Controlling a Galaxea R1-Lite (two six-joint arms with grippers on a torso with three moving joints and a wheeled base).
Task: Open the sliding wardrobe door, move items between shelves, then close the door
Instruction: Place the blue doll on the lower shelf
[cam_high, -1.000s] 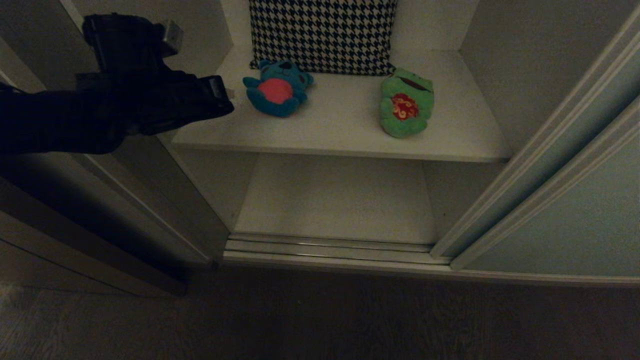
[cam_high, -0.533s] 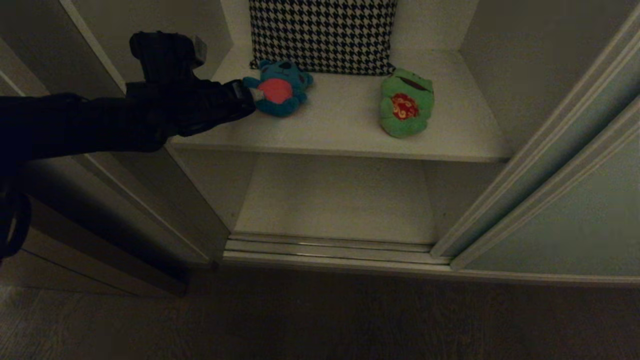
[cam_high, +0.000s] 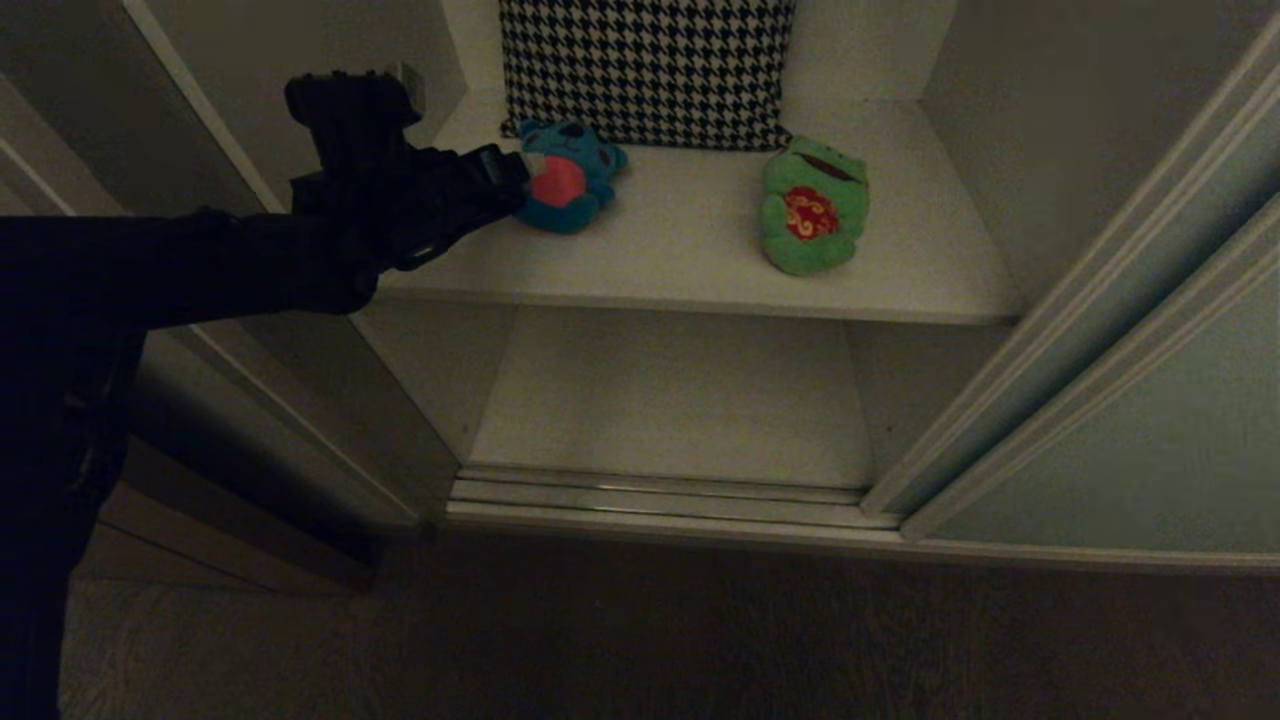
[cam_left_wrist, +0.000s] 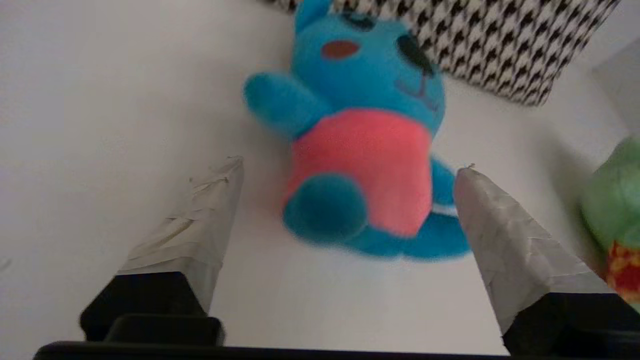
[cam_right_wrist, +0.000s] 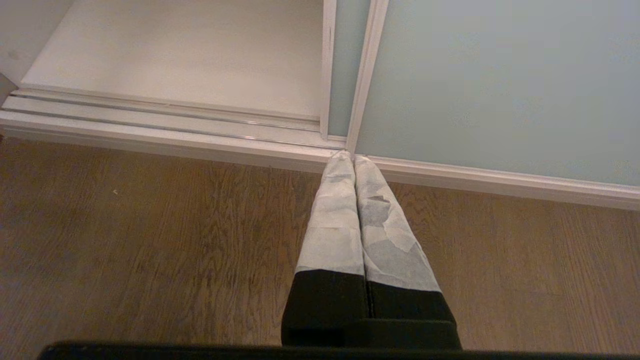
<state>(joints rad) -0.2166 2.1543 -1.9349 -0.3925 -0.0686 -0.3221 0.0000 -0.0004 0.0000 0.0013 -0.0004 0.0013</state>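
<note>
- Dim wardrobe interior (cam_high: 700, 60) stood exposed, with the sliding wardrobe door (cam_high: 1150, 400) already pushed aside to the robot's right, overlapping its twin; opening step judged done.
- Lay on the upper shelf (cam_high: 690, 260): blue plush toy (cam_high: 565, 180) on its back, red belly up, head just touching the houndstooth pillow (cam_high: 645, 70) behind it.
- Lay well apart from it, farther right on the same board: green frog plush (cam_high: 812, 205), untouched.
- Stayed bare below: lower shelf (cam_high: 670, 400), the likely place for the toys.
- Had advanced over the last second from over the upper shelf's left end to the blue toy: left claw (cam_high: 515, 175).
- Had also spread wide in that second, from nearly closed; in the left wrist view, taped fingers (cam_left_wrist: 210, 220) stood either side of the toy's lower body, left claw (cam_left_wrist: 350, 170) gripping nothing yet.
- Seemed close to the toy's foot on one side, though contact could not be told.
- Meant for the task: approach finished, grasp about to begin; closing on the soft belly looked the next need, then a lift clear of the pillow.
- Hung parked low over the wood floor (cam_right_wrist: 150, 240) by the door track (cam_right_wrist: 165, 125): right claw (cam_right_wrist: 348, 157), fingers pressed together, empty.
</note>
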